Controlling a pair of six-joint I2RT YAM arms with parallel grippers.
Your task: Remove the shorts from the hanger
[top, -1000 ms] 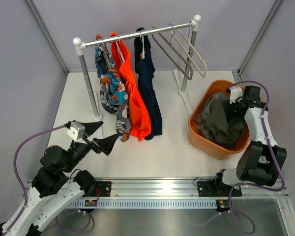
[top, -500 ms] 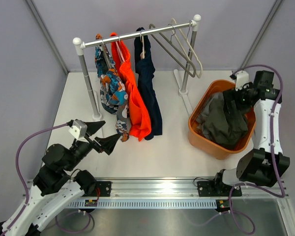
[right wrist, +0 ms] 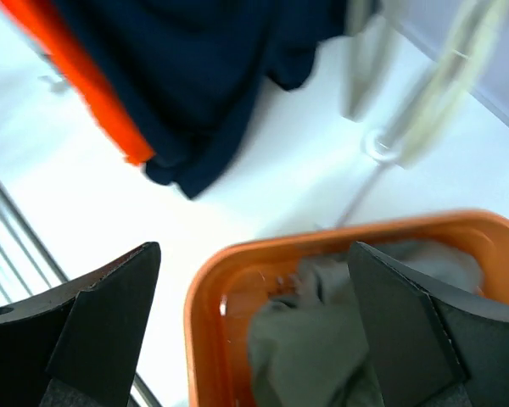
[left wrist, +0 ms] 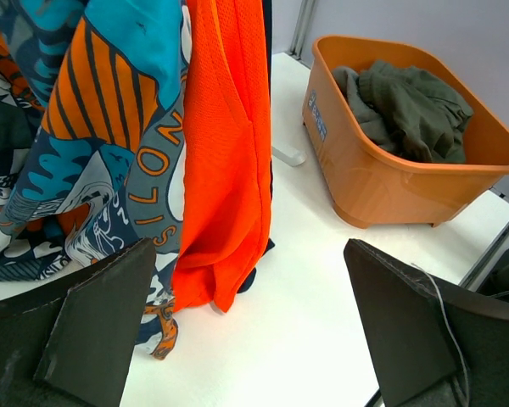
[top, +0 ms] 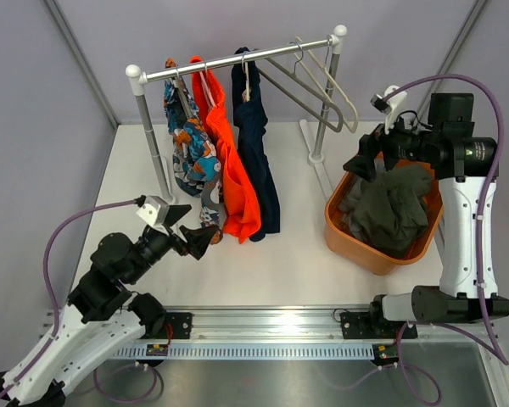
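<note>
Lying heaped in the orange tub on the worktop's right, the shorts look already freed from the bare hangers, hence the right pincer gaping empty above them, the left pincer likewise near the hanging clothes.

The shorts lie in the tub, right of the rack with three hanging garments

Printed pair teal, orange and navy with orange lettering on grey; orange pair plain bright; navy pair plain; tub orange, holding olive-green shorts and grey shorts; tabletop white.
</note>
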